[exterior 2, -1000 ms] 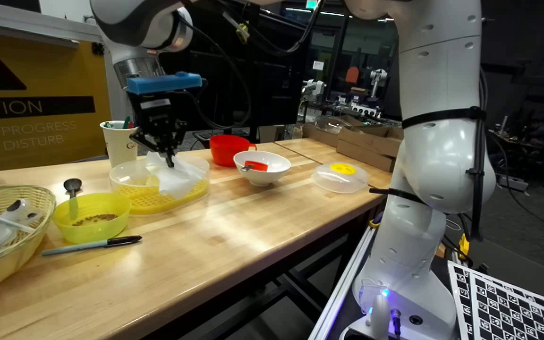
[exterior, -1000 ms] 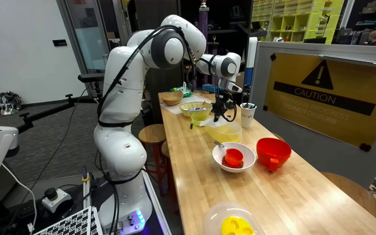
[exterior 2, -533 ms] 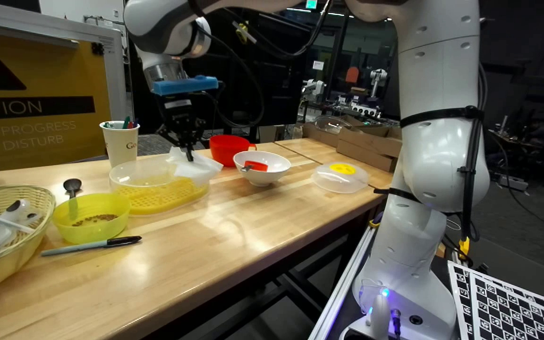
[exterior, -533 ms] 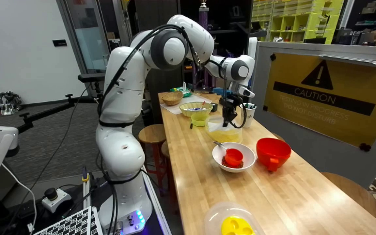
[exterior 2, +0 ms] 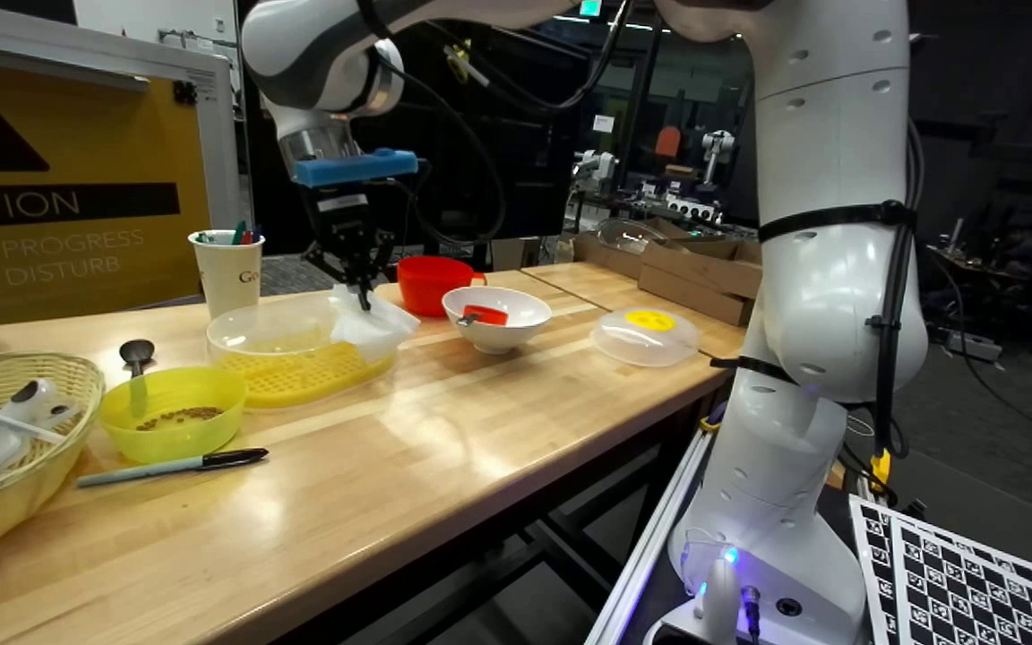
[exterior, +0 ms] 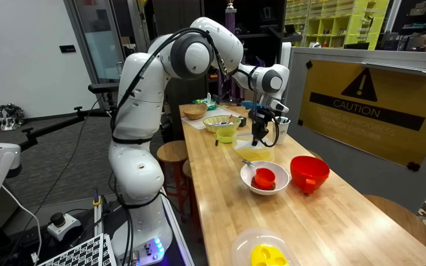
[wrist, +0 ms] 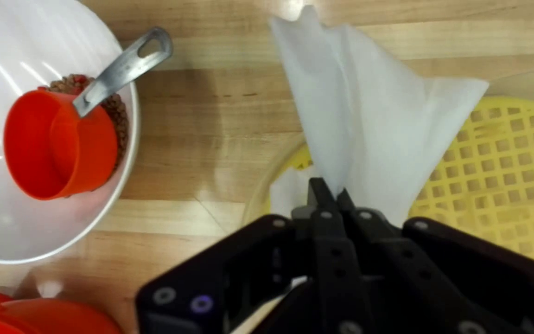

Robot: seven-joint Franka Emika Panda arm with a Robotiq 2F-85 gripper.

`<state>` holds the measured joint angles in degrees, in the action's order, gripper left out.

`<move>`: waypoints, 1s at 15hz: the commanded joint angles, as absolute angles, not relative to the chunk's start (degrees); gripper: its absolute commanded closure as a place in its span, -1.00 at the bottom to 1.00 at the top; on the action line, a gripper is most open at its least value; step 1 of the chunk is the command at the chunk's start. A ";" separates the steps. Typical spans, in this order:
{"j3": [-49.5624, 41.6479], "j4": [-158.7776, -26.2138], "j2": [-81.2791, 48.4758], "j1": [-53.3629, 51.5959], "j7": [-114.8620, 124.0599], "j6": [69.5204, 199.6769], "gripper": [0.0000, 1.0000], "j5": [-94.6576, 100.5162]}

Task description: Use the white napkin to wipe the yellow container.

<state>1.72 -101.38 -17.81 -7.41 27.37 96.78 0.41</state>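
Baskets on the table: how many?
2. In an exterior view, a brown basket stands toward the back, and a pale yellow basket nearer the camera, behind the bright yellow bowl. Others could be hidden.

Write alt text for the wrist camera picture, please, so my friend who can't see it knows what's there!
A black gripper pinches a white napkin, spread out over the edge of a gridded yellow container. On the left, a white bowl holds brown grains and a red scoop, and part of a red bowl shows in the lower corner.

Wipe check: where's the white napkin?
Wrist view, upper centre-right: the white napkin is pinched in the gripper, partly over the yellow container, at its end nearest the white bowl.
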 commanded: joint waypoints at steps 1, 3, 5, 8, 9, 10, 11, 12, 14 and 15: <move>3.44 -102.93 -15.65 -10.22 27.70 97.39 0.99 1.76; 4.51 -103.03 -15.51 -11.72 27.63 97.38 0.99 1.99; 5.49 -103.25 -15.36 -13.06 27.46 97.55 0.99 2.03; 6.81 -103.73 -14.94 -14.92 27.29 97.76 0.99 2.81; 7.18 -103.91 -14.72 -15.40 27.19 97.85 0.99 3.25; 7.55 -104.03 -14.57 -15.88 27.28 98.06 0.99 3.88; 7.83 -104.13 -14.41 -16.14 27.28 98.13 0.99 4.27; 8.05 -104.33 -14.13 -16.32 27.21 98.21 0.99 4.59; 8.35 -104.76 -13.54 -16.47 27.13 98.62 0.99 5.20; 8.44 -104.96 -13.29 -16.46 27.07 98.95 0.99 5.47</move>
<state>8.21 -102.25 -16.21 -16.27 27.43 97.54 4.33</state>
